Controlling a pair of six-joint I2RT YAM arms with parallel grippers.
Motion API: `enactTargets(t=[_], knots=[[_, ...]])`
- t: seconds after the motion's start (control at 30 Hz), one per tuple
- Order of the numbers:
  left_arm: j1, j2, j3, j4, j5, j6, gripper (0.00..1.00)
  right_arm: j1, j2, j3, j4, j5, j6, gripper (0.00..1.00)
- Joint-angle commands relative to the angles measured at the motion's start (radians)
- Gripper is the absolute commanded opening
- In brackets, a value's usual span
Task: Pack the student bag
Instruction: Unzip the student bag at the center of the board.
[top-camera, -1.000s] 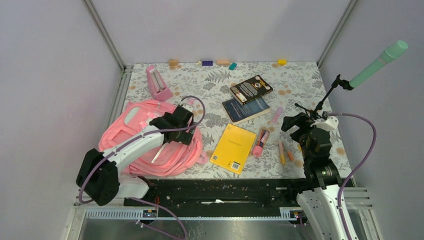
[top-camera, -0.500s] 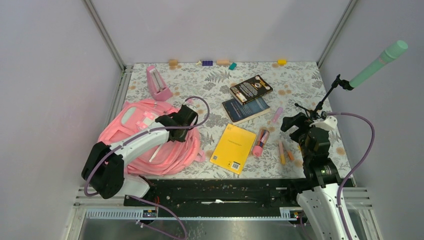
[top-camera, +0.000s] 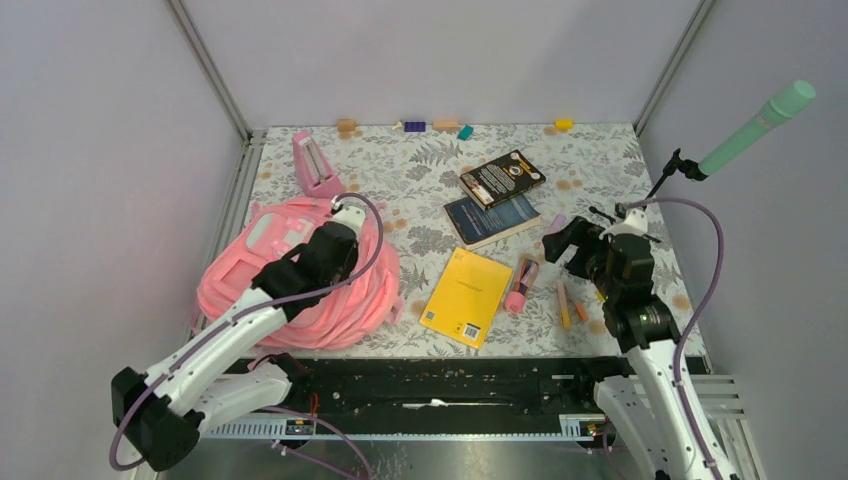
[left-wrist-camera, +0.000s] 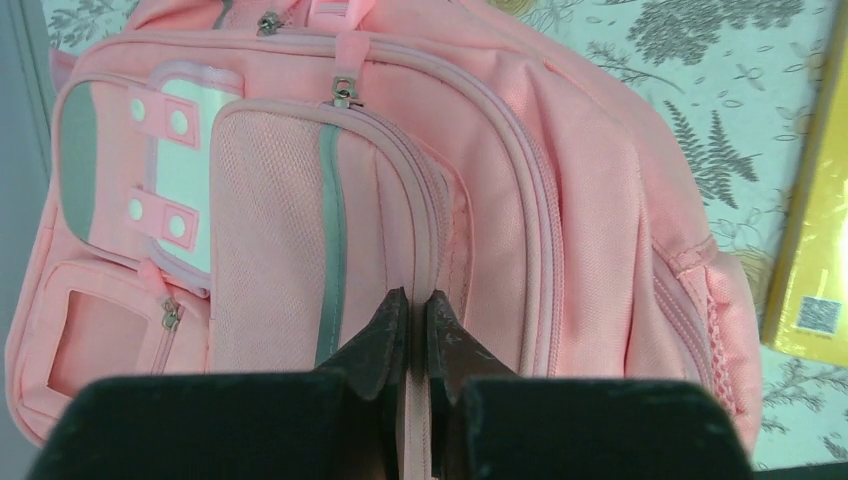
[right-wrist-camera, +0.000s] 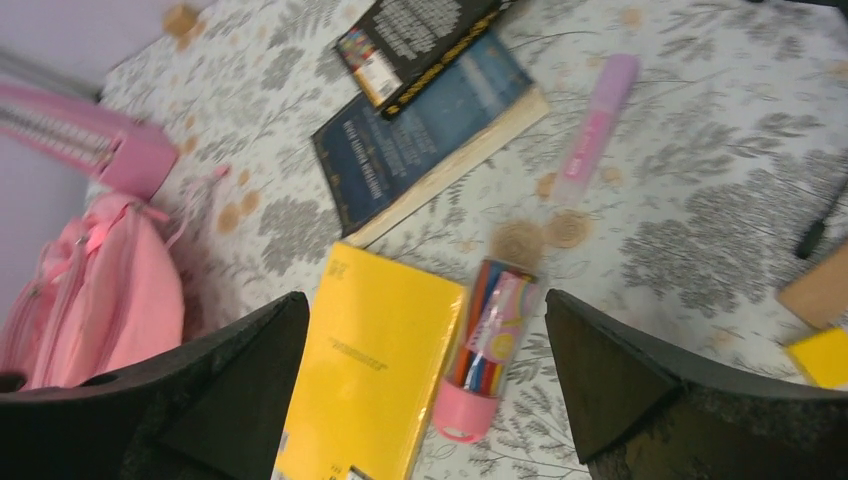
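Floral-patterned table (top-camera: 620, 160): large soft pink fabric backpack (left-wrist-camera: 560, 200) appears zipped, nothing packed; flat yellow book (top-camera: 466, 296) outside. Left gripper (left-wrist-camera: 415, 297) closed at front pocket, right gripper (right-wrist-camera: 425, 300) wide, empty

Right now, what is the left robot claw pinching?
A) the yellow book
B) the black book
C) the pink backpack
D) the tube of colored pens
C: the left gripper is shut, its tips pinching a seam on the front of the student bag.
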Motion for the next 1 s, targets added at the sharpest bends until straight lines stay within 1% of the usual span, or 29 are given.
enactTargets(t=[0.0,0.07,0.17,0.3,0.47,0.57,0.6,0.73,0.87,0.97], knots=[[-0.008,-0.128,-0.008,0.193,0.058,0.058,0.0,-0.003,0.078,0.114,-0.003,-0.272,-0.045,0.94],[-0.008,-0.172,-0.011,0.218,0.092,0.062,0.0,-0.002,0.1,0.128,0.002,-0.357,-0.033,0.93],[-0.008,-0.216,-0.017,0.268,0.189,0.075,0.0,0.007,0.105,0.14,-0.004,-0.429,-0.024,0.93],[-0.008,-0.19,0.017,0.295,0.316,0.062,0.0,0.025,0.093,0.144,-0.035,-0.472,-0.037,0.93],[-0.01,-0.104,0.074,0.322,0.399,0.01,0.0,0.061,0.089,0.121,-0.032,-0.477,-0.006,0.93],[-0.022,-0.039,0.114,0.332,0.438,-0.008,0.0,0.11,0.089,0.092,-0.003,-0.455,0.025,0.93],[-0.028,-0.022,0.121,0.34,0.476,-0.003,0.0,0.127,0.092,0.086,0.007,-0.443,0.031,0.93],[-0.058,0.022,0.136,0.333,0.618,0.078,0.0,0.194,0.113,0.073,0.026,-0.415,0.03,0.92],[-0.12,0.037,0.119,0.291,0.642,0.135,0.0,0.231,0.129,0.051,0.056,-0.411,0.012,0.92],[-0.174,0.057,0.109,0.245,0.62,0.185,0.0,0.24,0.141,0.042,0.07,-0.41,0.003,0.92]])
